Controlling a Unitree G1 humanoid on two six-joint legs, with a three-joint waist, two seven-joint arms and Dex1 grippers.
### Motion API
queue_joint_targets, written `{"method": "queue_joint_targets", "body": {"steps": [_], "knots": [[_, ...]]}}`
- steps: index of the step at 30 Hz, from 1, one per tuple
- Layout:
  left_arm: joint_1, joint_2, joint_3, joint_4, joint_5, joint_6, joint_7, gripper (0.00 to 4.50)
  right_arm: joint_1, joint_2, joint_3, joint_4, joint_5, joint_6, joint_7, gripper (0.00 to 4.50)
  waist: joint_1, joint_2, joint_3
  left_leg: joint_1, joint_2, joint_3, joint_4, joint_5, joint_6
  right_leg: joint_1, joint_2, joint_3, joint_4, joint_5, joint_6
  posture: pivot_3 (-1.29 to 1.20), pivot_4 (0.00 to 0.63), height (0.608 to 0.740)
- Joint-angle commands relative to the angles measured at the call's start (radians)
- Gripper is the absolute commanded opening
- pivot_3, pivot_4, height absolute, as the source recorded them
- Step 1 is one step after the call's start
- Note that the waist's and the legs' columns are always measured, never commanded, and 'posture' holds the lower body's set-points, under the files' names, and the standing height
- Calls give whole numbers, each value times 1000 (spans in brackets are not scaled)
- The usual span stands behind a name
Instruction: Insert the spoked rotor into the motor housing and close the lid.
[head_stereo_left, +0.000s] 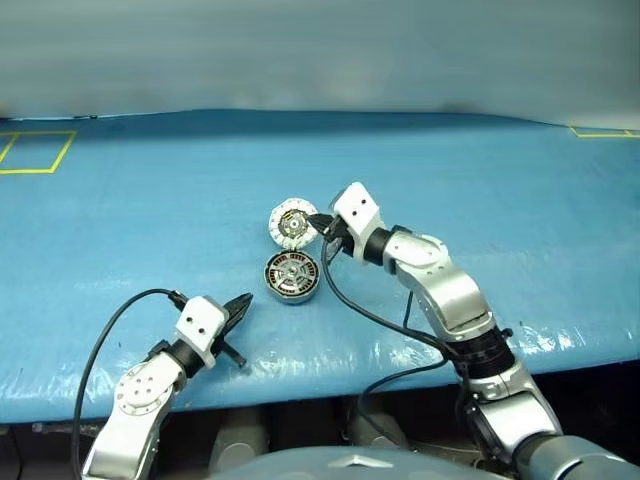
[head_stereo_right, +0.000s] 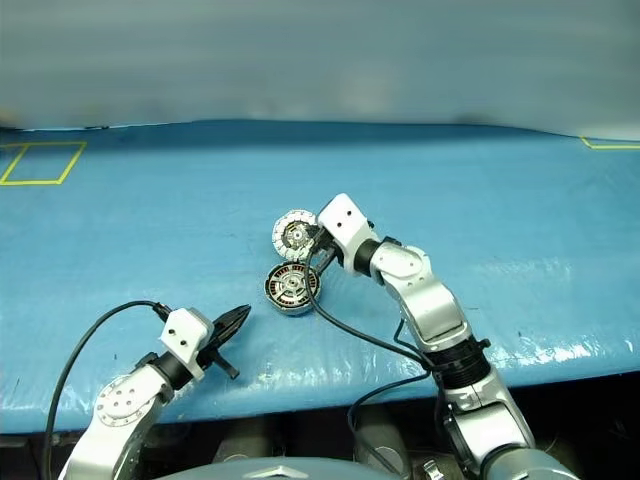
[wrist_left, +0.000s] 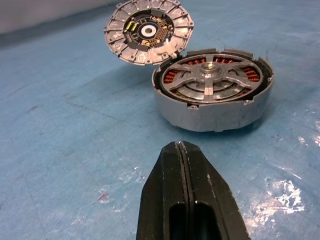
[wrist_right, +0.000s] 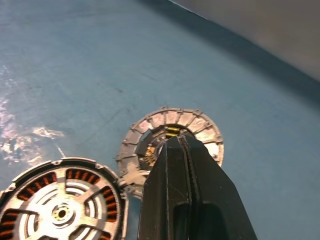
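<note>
Right pincer (head_stereo_left: 322, 224), clenched on nothing, sits at the open lid (head_stereo_left: 292, 222); left pincer (head_stereo_left: 240, 306), also clenched, is down near the motor housing (head_stereo_left: 292, 276) on the blue worktop (head_stereo_left: 480, 200).

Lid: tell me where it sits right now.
In the left eye view, the lid stands open near the middle of the blue table, hinged on the far edge of the motor housing, with the right gripper at it.

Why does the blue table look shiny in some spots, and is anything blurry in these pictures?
Left eye view: white glare streaks along the table's near edge; the far background is a soft blur. Left wrist view: glare patches on the cover, while the motor housing and its lid look crisp; the left gripper close up looks soft. Right wrist view: the right gripper looms dark over the lid.
</note>
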Motion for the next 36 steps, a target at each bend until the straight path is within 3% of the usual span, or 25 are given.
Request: {"method": "queue_joint_targets", "body": {"steps": [1,6,10,16,24,36], "knots": [[-23,-10,-36,1,-1,-17,-17,0,-150,-16,17,202,-64,-116,38,13,-4,0,0,1,0,0,0,0,0,0,0,0,0,0,0,0,150,740],[-24,-27,-69,8,10,-29,-10,0,-345,16,77,600,-154,-316,89,13,-11,0,0,0,-1,2,-4,0,0,-1,1,-1,0,3,-6,0,150,740],[-1,-42,-92,1,24,-43,2,0,-493,70,112,892,-221,-489,112,13,-15,0,0,-2,0,4,-9,0,0,-4,1,-1,-1,5,-1,0,150,740],[39,-51,-118,-18,35,-58,17,0,-676,160,132,1214,-314,-641,78,13,-20,1,1,-2,0,4,-10,0,0,-5,1,-1,-1,4,-2,0,150,740],[67,-66,-150,-33,56,-68,44,0,-745,220,144,1352,-396,-714,112,13,-18,1,1,-2,0,4,-10,0,0,-4,-1,0,-1,1,-7,0,150,740],[70,-64,-177,-27,60,-70,56,0,-775,238,152,1352,-456,-796,194,13,-20,2,1,-1,0,3,-10,0,-1,-5,1,-1,0,1,-8,0,150,740]]}}
